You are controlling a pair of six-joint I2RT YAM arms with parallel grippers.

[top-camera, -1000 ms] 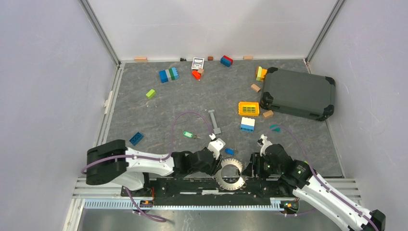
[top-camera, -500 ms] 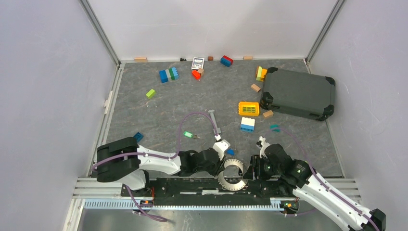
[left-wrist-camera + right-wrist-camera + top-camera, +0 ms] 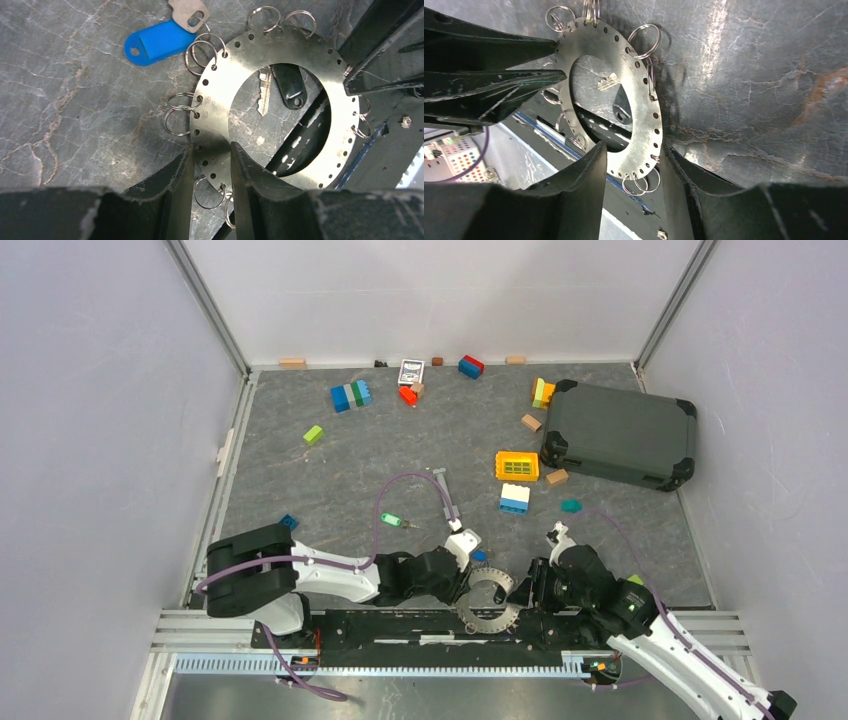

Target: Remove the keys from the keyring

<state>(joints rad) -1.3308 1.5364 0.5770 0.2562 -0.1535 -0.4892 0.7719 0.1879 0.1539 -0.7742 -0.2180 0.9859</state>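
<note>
Keyring [image 3: 200,52] of thin silver wire, beyond the left gripper [image 3: 211,165] pinching the perforated steel disc [image 3: 285,47], holds a blue-tagged silver key [image 3: 187,12]. Right gripper [image 3: 634,165] straddles the disc, grip unclear; clamp firmly first.

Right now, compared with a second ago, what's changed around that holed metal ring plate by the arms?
The left gripper reached further right and the right gripper turned slightly; both straddle the rim of the ring plate. The plate tilted, looking darker from above. The blue-tagged key, green-headed key and suitcase stayed put.
</note>
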